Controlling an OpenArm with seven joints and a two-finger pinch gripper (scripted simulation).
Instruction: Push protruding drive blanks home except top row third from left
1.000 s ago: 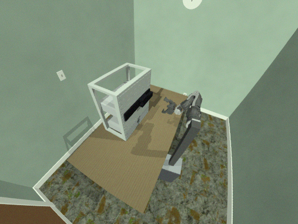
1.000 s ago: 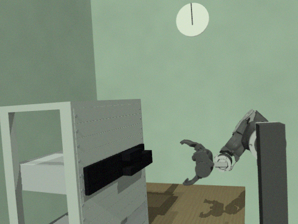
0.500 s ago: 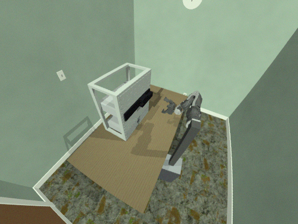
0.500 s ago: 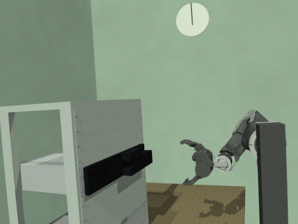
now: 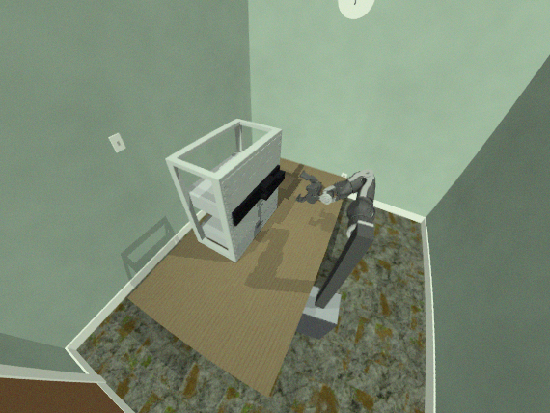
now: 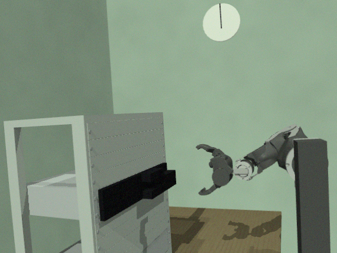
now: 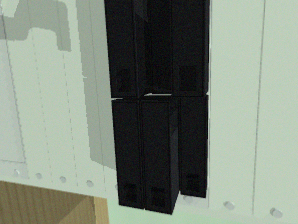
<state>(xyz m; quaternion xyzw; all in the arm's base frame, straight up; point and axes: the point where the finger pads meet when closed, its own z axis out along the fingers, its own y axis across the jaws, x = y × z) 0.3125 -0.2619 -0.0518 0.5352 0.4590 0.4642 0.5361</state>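
Black, box-like and matte, the storage chassis [image 5: 243,210] [image 6: 119,199] [image 7: 193,145] sits mid-height in the front of the rack, a white open frame with square-edged posts [image 5: 229,222] [image 6: 81,165]. On my wrist view its narrow oblong drive blanks run lengthwise from twelve to six o'clock. Toward six o'clock, the middle blank [image 7: 156,155] shows a side wall where it stands proud of the blank at its three o'clock [image 7: 193,125]. Above them, the blank toward eleven o'clock [image 7: 121,50] also shows a side wall, beside a recessed dark face. I cannot match these to rows with certainty. Pale ribbed panels [image 5: 253,164] [image 6: 127,136] [image 7: 235,100] with round studs cover the front above and below the chassis.

From the top, my dark grey gripper [image 5: 301,186] [image 6: 198,169] is off the rack's three o'clock side, its two curved fingers spread wide and holding nothing. Open air separates it from the protruding blanks. Its jointed grey-and-white arm [image 5: 362,209] [image 6: 273,151] reaches in from three o'clock, beyond the edge of the brown wood-grained table [image 5: 207,309] [image 6: 219,214] [image 7: 50,205].

Through the rack's open side I see a smooth white box [image 5: 205,195] [image 6: 53,201] inside, behind the front panels.

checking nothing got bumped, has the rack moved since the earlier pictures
No, no shift shows: the rack stands at the same spot against the room corner behind it.
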